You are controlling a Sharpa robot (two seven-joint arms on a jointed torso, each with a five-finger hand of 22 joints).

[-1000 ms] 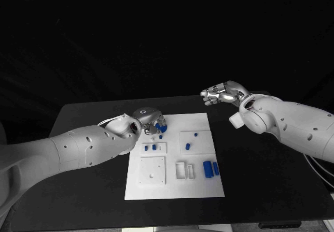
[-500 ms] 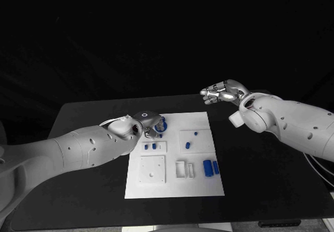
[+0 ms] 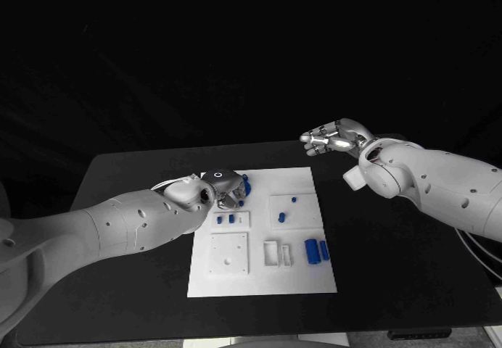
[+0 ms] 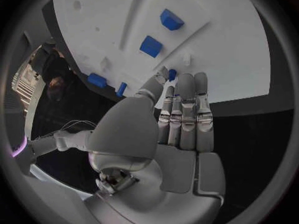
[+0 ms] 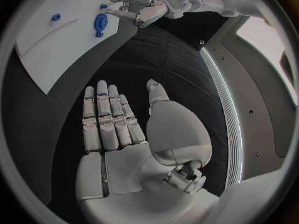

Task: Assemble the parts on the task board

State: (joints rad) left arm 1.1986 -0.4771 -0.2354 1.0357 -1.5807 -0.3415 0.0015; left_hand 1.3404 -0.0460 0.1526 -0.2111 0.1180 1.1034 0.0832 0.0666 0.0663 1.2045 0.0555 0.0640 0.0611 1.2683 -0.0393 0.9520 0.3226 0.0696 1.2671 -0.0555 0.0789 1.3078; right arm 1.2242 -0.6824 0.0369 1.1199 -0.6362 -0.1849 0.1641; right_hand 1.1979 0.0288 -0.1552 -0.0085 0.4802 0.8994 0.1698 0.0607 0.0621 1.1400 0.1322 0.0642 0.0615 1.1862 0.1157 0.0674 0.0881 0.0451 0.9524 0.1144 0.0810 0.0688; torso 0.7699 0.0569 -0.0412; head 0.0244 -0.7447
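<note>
The silver left hand [image 3: 227,188] was held over the far left corner of the flat white task board [image 3: 262,283], a small blue part [image 4: 172,74] standing at its fingertips, not yet gripped. The silver right hand [image 3: 333,138], fingers straight and empty, was raised beyond the board's far right corner.

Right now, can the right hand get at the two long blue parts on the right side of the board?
Probably yes. The right hand is open and raised off the board's far right corner, holding nothing. The two long blue parts lie uncovered near the board's right edge, and the left hand works at the far left end.
</note>
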